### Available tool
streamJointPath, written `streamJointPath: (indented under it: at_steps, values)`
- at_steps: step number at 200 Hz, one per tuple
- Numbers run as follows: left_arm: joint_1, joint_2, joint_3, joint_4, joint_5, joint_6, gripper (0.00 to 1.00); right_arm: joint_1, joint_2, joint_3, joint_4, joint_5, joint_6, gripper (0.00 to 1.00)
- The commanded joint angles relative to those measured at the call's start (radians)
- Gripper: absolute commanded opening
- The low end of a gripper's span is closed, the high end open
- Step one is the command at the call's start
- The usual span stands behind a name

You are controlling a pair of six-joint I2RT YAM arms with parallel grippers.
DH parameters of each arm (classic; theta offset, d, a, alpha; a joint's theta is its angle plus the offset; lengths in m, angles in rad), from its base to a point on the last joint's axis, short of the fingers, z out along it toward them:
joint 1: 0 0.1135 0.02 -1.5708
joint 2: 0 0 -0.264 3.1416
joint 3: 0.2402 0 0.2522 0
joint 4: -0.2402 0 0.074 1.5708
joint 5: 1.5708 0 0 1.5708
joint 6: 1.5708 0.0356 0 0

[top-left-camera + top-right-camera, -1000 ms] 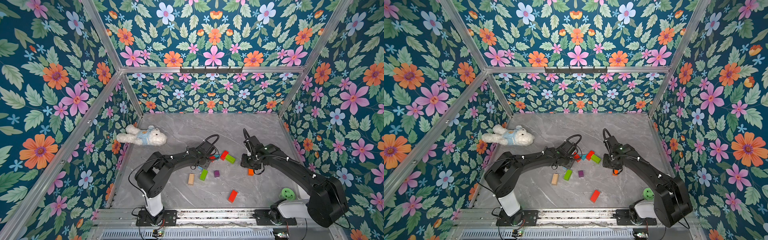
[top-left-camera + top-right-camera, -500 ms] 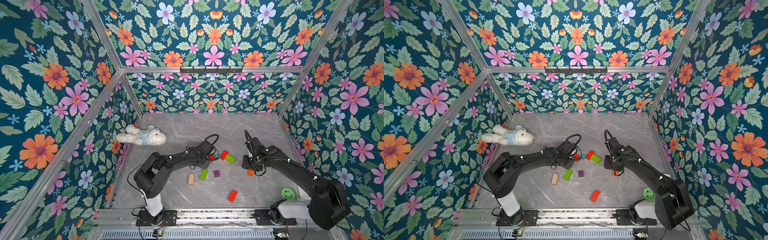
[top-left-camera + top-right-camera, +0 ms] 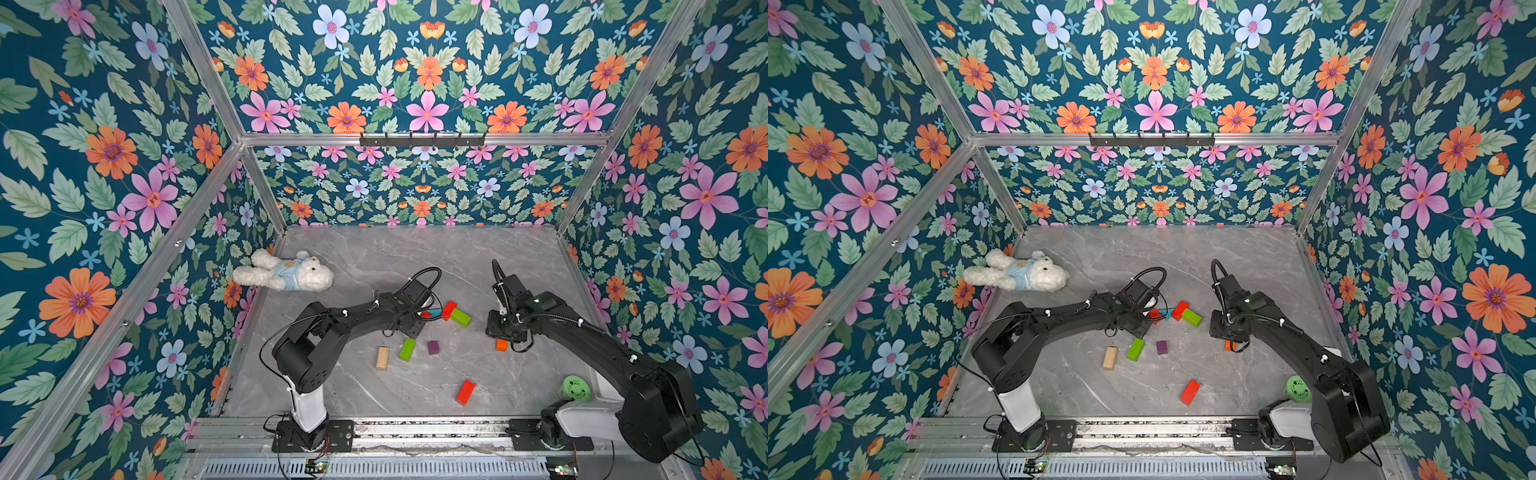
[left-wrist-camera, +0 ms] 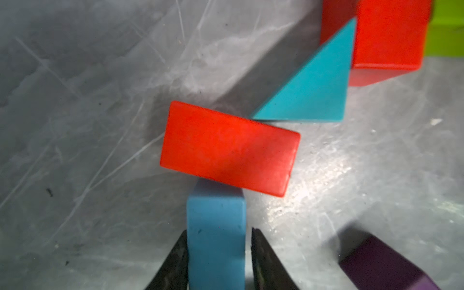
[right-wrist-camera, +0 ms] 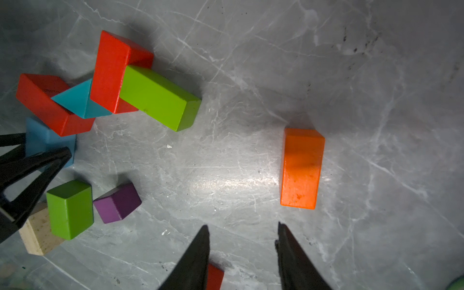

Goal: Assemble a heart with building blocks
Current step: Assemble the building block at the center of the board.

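heart [image 5: 82,103]: we found it only begun, a small cluster with no closed outline, on the grey worktop [image 3: 415,257] between the two arms.
building blocks [image 3: 1136,349]: we counted ten, five in the cluster and five loose.
teal triangle [image 4: 313,88]: our landmark, it lay flat in the middle of the cluster.
first red bar [image 4: 228,148]: it touched one corner of the teal triangle, on the left arm's side.
second red bar [image 5: 110,70]: it lay against the triangle's opposite side.
long green bar [image 5: 158,98]: it touched the second red bar, one block further from the triangle.
light blue bar [image 4: 216,251]: its end butted the first red bar, on the side away from the triangle.
left claw [image 4: 219,229]: it sat astride the light blue bar, one finger against it and a sliver of gap at the other, so slightly parted and not clamped.
purple cube [image 5: 118,203], loose green bar [image 5: 69,208], natural-wood bar [image 5: 37,233]: they lay near the triangle, towards the arm bases, clear of the cluster.
orange bar [image 5: 301,168]: it lay alone, well apart from the triangle on the right arm's side.
right claw [image 5: 242,224]: its fingers stood apart, empty, tips just short of the orange bar.
loose red bar [image 3: 465,392]: it was the block farthest from the triangle, towards the front rail.
plush bear [image 3: 286,274], green round object [image 3: 575,388]: both lay well apart from the triangle, at opposite edges.
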Motion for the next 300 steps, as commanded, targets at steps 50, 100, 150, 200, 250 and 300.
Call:
streamJointPath:
  at_steps: [50,100,150,200,250,300]
  values:
    - [0.002,0.021,0.001,-0.004,-0.017,0.008,0.29,0.001,-0.004,0.008,-0.015,0.002,-0.004,0.45]
    - [0.011,0.035,0.012,0.002,-0.033,0.014,0.27,0.0,-0.002,0.0,-0.013,0.002,-0.002,0.45]
    - [0.013,0.01,-0.011,-0.002,-0.064,0.02,0.41,0.001,-0.004,0.0,-0.016,0.001,-0.002,0.45]
    - [0.012,-0.075,-0.002,-0.03,-0.067,-0.003,0.51,0.065,-0.018,0.02,-0.037,0.041,-0.012,0.49]
    - [0.061,-0.221,-0.053,0.015,-0.013,-0.175,0.58,0.225,0.03,0.095,-0.06,0.085,0.046,0.61]
    - [0.144,-0.355,-0.365,0.409,0.243,-0.739,0.58,0.31,0.122,0.143,-0.051,0.115,0.081,0.69]
